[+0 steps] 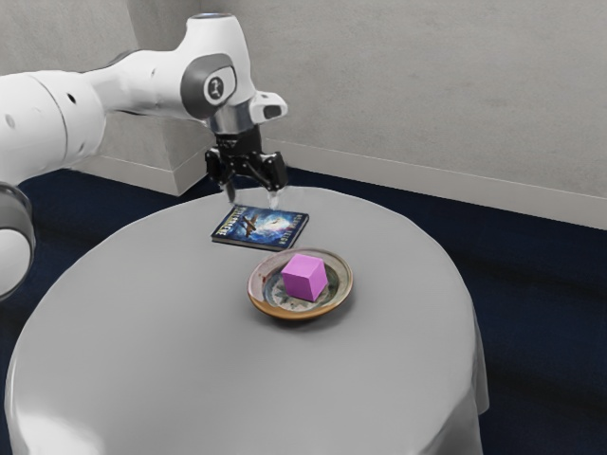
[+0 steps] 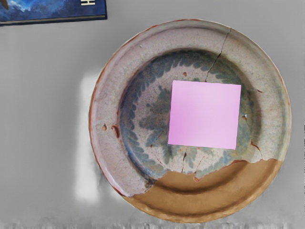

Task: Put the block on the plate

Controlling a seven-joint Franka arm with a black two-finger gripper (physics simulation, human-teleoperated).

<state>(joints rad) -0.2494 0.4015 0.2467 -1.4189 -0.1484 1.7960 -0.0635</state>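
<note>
My gripper hangs in the air above the table in the exterior view, its two fingertips wide apart with nothing between them. A pink block rests inside the patterned plate, clear of the gripper and lower down. In the wrist view the block lies on the inner part of the plate, off its centre, with the cracked, brown-patched rim all around it.
A dark blue book lies flat on the round, grey-covered table, beside the plate. One corner of that book also appears in the wrist view, apart from the plate's rim.
</note>
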